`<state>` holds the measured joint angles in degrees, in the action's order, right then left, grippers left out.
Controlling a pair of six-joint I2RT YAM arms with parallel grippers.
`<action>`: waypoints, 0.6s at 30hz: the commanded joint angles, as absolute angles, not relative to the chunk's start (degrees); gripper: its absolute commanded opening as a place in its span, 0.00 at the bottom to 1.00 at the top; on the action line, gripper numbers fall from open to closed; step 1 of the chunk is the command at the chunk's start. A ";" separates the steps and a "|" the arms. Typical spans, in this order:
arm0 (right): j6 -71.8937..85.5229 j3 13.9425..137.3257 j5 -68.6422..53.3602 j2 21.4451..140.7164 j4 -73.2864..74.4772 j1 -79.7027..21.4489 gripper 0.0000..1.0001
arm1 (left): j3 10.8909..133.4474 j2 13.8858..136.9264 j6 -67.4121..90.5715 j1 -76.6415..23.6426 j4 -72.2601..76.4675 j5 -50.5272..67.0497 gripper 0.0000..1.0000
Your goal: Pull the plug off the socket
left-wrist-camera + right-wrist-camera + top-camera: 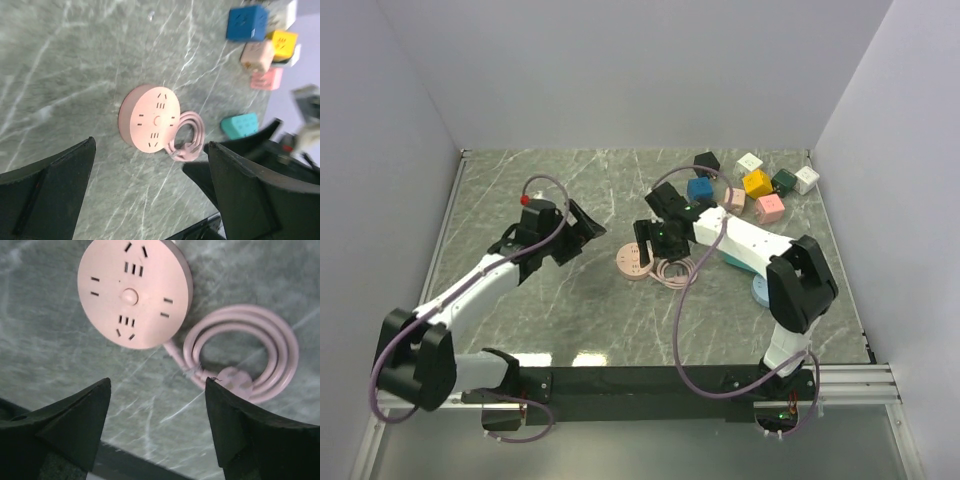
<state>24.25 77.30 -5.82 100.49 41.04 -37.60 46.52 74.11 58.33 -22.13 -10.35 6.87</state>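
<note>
Locate the round pink socket [636, 263] at the centre of the top view, with its coiled cord [245, 315] and plug [235, 381] just right of it. The right gripper [157, 390] hovers above the socket with jaws released. The left gripper [151, 145], at centre left, is likewise released.

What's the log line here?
left gripper open, empty | right gripper open, empty | pink socket slots bare | cord coiled beside it

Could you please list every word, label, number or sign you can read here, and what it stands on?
No text can be read anywhere.
The round pink socket shows only slots and a plain centre button.
Its coiled cable is unmarked.
The coloured cubes show only slots; any fine print there is too small to tell.
</note>
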 commanded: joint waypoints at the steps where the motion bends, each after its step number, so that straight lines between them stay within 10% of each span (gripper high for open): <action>1: 13.75 78.67 -0.72 103.87 38.77 -38.41 0.79 | 43.25 69.00 59.15 -19.70 -11.35 4.56 0.99; 15: 8.96 75.50 -6.85 111.44 34.72 -40.69 0.59 | 38.41 61.26 55.11 -8.79 -13.36 8.87 0.99; 18: 10.02 74.45 -7.99 112.06 34.54 -41.66 0.39 | 38.58 62.14 54.41 -7.47 -13.53 9.84 0.99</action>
